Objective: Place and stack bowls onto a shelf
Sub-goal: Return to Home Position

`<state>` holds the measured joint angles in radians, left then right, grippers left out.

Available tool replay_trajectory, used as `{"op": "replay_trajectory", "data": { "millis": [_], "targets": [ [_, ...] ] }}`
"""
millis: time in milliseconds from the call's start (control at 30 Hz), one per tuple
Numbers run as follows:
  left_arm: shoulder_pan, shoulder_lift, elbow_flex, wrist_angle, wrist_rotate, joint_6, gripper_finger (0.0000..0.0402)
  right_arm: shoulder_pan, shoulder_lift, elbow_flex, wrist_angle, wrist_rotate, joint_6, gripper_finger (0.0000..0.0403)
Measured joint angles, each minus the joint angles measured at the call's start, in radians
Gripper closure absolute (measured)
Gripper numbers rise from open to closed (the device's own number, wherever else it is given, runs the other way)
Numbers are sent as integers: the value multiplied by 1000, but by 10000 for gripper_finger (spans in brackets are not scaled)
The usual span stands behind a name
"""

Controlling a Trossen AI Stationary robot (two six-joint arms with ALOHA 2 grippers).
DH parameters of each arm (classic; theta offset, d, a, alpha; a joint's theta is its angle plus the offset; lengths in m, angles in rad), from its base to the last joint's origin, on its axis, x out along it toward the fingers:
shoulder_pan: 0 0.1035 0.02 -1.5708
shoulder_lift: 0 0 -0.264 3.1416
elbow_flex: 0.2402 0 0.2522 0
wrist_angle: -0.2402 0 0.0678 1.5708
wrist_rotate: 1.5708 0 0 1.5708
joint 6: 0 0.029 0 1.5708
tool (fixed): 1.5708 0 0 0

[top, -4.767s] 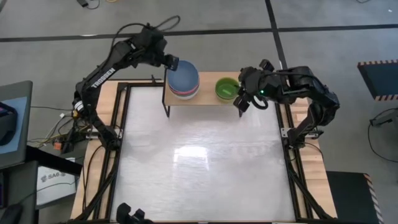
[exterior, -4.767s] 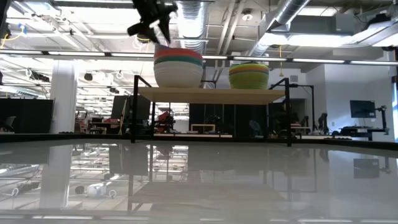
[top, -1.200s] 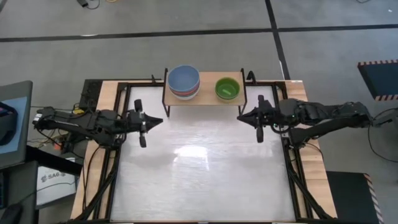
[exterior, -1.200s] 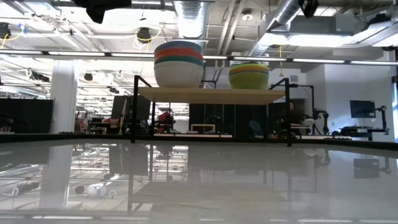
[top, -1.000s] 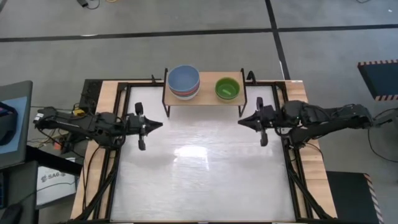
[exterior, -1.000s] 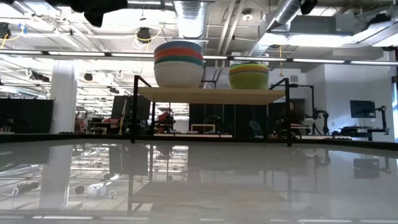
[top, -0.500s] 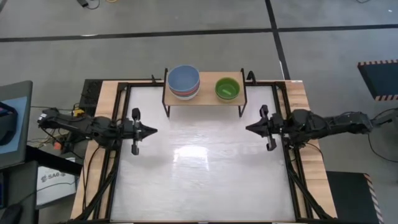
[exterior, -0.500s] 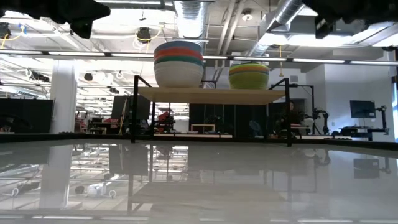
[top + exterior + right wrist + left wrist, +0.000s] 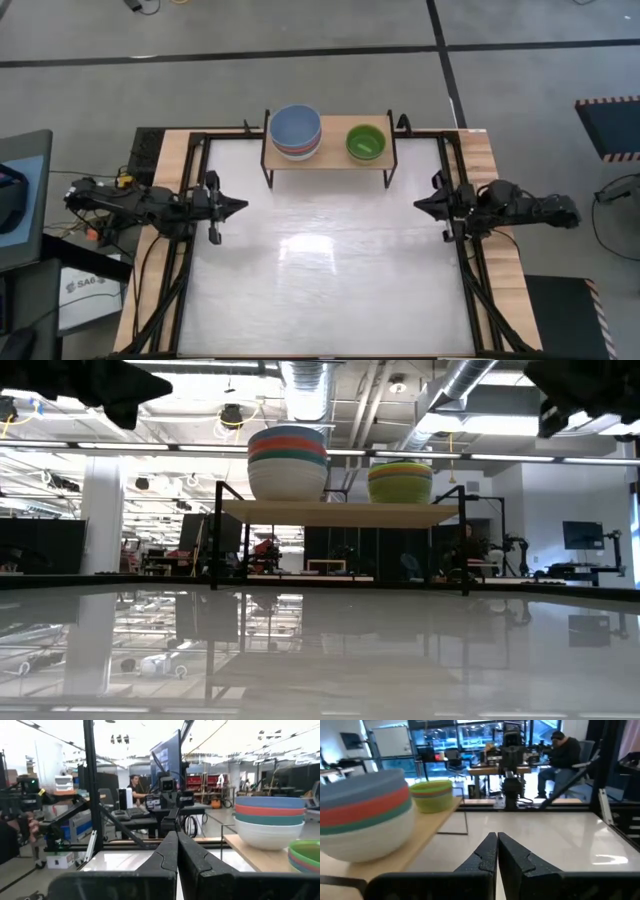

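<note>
The shelf (image 9: 332, 158), light wood on thin black legs, stands at the table's far edge. On its left part rests a stack of bowls (image 9: 295, 132) with a blue one on top, red, teal and cream below (image 9: 287, 463). On its right part sits a second stack, green on top (image 9: 365, 141), yellow-green from the side (image 9: 400, 482). My left gripper (image 9: 241, 207) hangs shut over the table's left edge, pointing right. My right gripper (image 9: 418, 205) hangs shut over the right edge, pointing left. Both hold nothing (image 9: 497, 851) (image 9: 176, 851).
The glossy white tabletop (image 9: 330, 280) spreads between the two arms and in front of the shelf. Black frame rails (image 9: 190, 260) run along both sides. A person (image 9: 567, 755) sits at a desk in the room beyond the table.
Both arms have drawn back outward, the left gripper toward the table's left edge and the right gripper toward its right edge, and both have closed. The bowls and the shelf have kept still.
</note>
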<state>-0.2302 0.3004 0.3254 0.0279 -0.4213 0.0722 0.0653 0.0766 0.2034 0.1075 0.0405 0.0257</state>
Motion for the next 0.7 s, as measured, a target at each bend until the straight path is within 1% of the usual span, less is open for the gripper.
{"op": "replay_trajectory", "data": {
  "millis": [100,233,367,467,700],
  "targets": [
    [0,0,-33,21,6,-21,402,-18,-71,-49,-2,0,12,378],
    [0,-6,-50,59,11,-28,402,-37,-75,-109,29,0,70,378],
    [0,-34,-49,107,61,14,402,-40,-68,-177,92,-1,174,377],
    [0,-74,-49,58,69,21,402,-39,-73,-193,119,4,203,377],
    [0,-212,-49,-111,67,25,402,-40,-75,-194,112,8,178,377]
  ]
}}
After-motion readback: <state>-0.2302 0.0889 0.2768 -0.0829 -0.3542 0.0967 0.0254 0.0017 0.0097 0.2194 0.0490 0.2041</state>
